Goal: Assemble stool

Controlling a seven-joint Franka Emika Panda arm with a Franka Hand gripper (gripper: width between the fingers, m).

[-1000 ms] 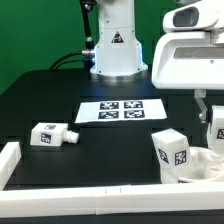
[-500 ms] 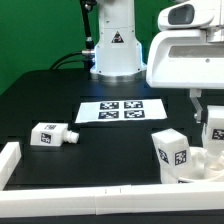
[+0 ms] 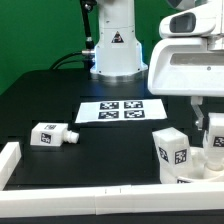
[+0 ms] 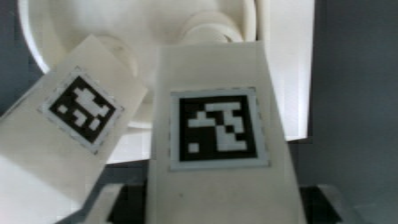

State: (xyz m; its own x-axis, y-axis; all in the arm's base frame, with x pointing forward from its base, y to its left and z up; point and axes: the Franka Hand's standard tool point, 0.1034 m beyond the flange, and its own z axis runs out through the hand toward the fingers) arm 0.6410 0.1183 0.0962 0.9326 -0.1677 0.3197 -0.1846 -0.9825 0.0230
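The seat disc (image 3: 203,172) lay at the bench's (image 3: 40,100) near corner on the exterior view's right. Over it a leg (image 4: 217,120) stood upright, gripped on both sides by the tool (image 3: 213,127). A second leg (image 3: 172,150) stood just beside, against the disc's rim. A third leg (image 3: 50,134) lay well apart, to the left of the marker board (image 3: 120,110).
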